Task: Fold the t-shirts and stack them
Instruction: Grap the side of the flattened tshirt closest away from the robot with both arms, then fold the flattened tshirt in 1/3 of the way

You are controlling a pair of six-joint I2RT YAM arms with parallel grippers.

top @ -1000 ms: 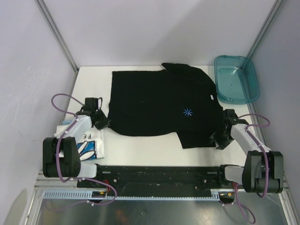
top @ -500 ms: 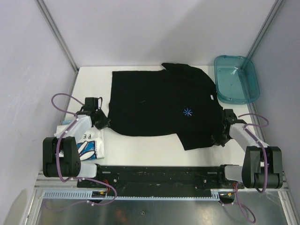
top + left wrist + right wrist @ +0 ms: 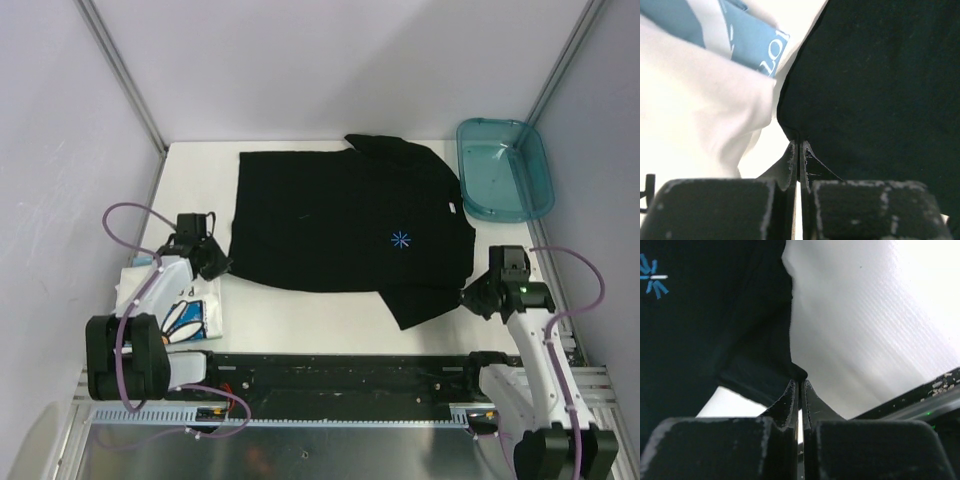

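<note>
The black t-shirt [image 3: 340, 220] lies spread over the middle of the table, its blue starburst mark [image 3: 400, 239] facing up. My left gripper [image 3: 222, 266] is shut on the shirt's near-left corner [image 3: 799, 131]. My right gripper [image 3: 470, 297] is shut on the near-right sleeve corner [image 3: 799, 373], lifted a little off the table. The white t-shirt [image 3: 170, 305] with blue print lies folded at the near left, under the left arm; in the left wrist view the white t-shirt [image 3: 705, 95] is left of the fingers.
A teal plastic bin [image 3: 503, 168] stands at the far right corner. The table's black front rail [image 3: 340, 372] runs along the near edge. Grey walls close in the left, back and right sides.
My right gripper closed on the black shirt's near-right sleeve corner and rose with it, the arm lifting. The left gripper stayed shut on its corner and barely shifted.
</note>
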